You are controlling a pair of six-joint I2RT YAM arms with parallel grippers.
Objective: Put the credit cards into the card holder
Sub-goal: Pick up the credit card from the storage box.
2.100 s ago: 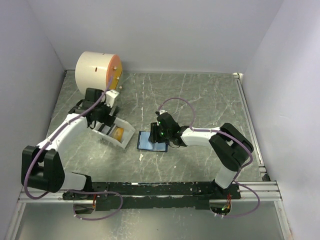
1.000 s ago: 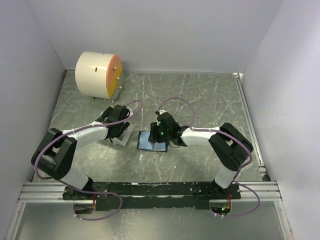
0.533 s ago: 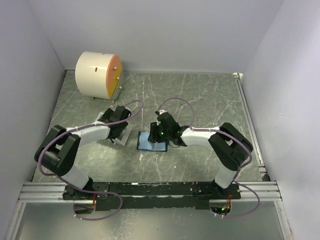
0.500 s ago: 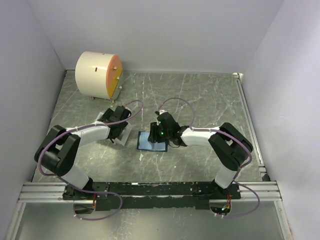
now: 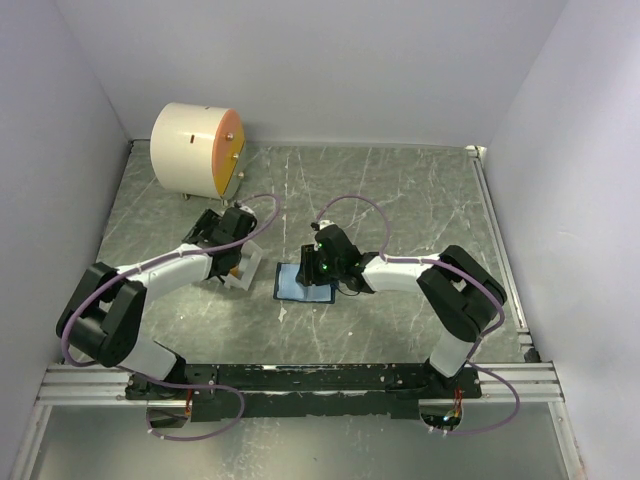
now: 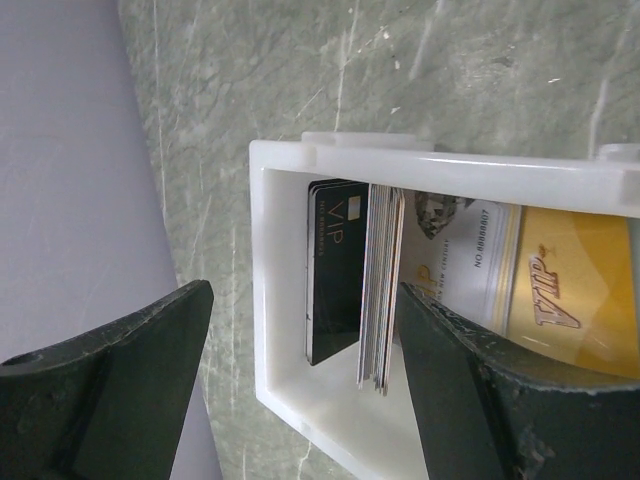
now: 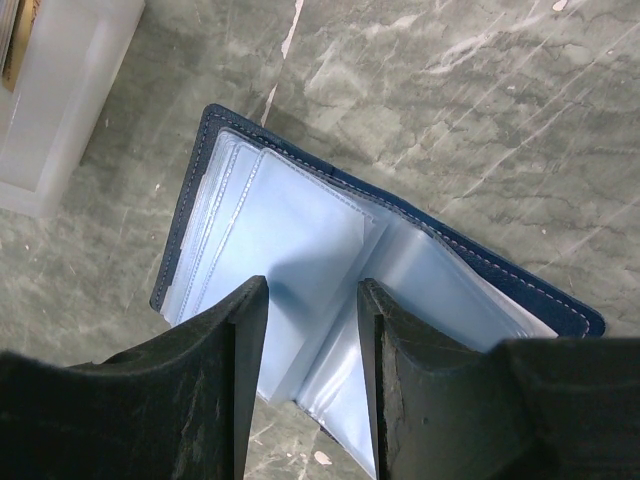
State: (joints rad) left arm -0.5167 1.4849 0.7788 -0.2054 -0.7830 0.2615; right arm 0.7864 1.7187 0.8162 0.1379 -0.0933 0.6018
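- L pincer was open wide, one finger on each side of the white tray's end. It gripped nothing.
- The credit cards were all in that tray. The dark card stood on edge by the end wall w/ a thin stack of cards edge-on just beside it. The orange-yellow card, marked "VIP", was further along.
- The tray sat on the desk, left of the card holder, near it but apart.
- The card holder lay open on the desk, approx. mid-desk, w/ its light-blue clear pockets facing up.
- R pincer was open w/ a narrow gap, fingers over the holder's pockets near the fold. It held nothing; couldn't tell if the tips touched.
- A cream cylinder stood at the far-left corner, well apart.
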